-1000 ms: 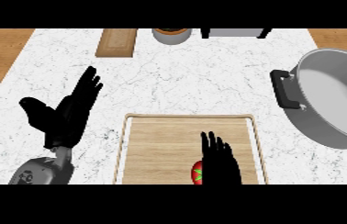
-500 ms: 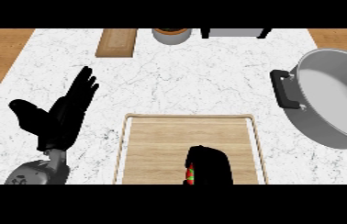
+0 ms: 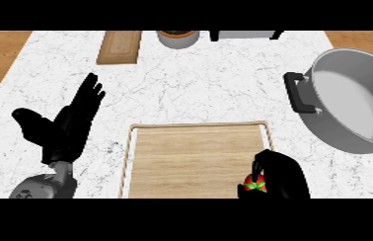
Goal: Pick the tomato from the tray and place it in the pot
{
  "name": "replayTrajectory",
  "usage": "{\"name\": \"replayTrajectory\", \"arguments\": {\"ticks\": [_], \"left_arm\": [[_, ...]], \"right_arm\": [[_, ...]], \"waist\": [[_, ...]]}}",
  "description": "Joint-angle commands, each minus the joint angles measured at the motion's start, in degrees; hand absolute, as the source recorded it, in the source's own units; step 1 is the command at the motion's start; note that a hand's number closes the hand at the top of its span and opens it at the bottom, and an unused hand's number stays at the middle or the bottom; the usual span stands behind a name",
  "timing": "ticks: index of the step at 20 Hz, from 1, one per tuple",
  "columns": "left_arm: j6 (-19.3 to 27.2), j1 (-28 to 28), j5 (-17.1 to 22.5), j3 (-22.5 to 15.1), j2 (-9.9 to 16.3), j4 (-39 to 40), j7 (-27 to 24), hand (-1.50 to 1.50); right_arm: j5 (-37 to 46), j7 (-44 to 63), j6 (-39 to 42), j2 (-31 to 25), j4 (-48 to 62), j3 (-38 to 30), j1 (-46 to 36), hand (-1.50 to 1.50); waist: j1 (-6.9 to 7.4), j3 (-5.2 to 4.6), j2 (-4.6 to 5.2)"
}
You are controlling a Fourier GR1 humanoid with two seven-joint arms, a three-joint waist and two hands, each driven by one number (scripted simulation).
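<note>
Tomato [image 3: 255,183] sits at the near right corner of the tray [image 3: 195,151], and the right hand [image 3: 282,175] is curled round it from the right and above, fingers bent over so that only the red side and green stalk end show at the hand's left edge. Whether it has left the board cannot be told from this view. The left hand [image 3: 67,126] rests open on the counter [image 3: 204,82] at the left, fingers straight and pointing away, well apart from the tray and playing no part.

What matters for the next move is where the pot [image 3: 342,101] lies from the closed hand: farther from the robot and to the right, beyond the tray's right edge, with its black handle [image 3: 301,93] on the side facing the tray. The right hand is far the nearer of the two, so the carry looks like a lift followed by a diagonal travel away and rightward. The tomato must clear the rim, and the handle stands near that path. The tomato is roundish, so its own axis should matter little for the drop
</note>
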Motion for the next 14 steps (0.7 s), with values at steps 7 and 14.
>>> {"name": "replayTrajectory", "arguments": {"ticks": [7,14], "left_arm": [[0.9,1.4,0.5,1.6,-0.5,-0.2,-0.4,0.00],[-1.2,2.3,0.7,1.4,0.4,-1.5,-0.7,0.00]], "right_arm": [[-14.5,-22.4,-8.8,-26.5,1.4,-36.7,11.1,1.50],[-30.7,-42.2,-7.3,-32.4,1.0,-57.5,19.7,1.50]], "waist": [[-2.66,0.07,-0.32],[-1.03,-0.08,-0.40]]}}
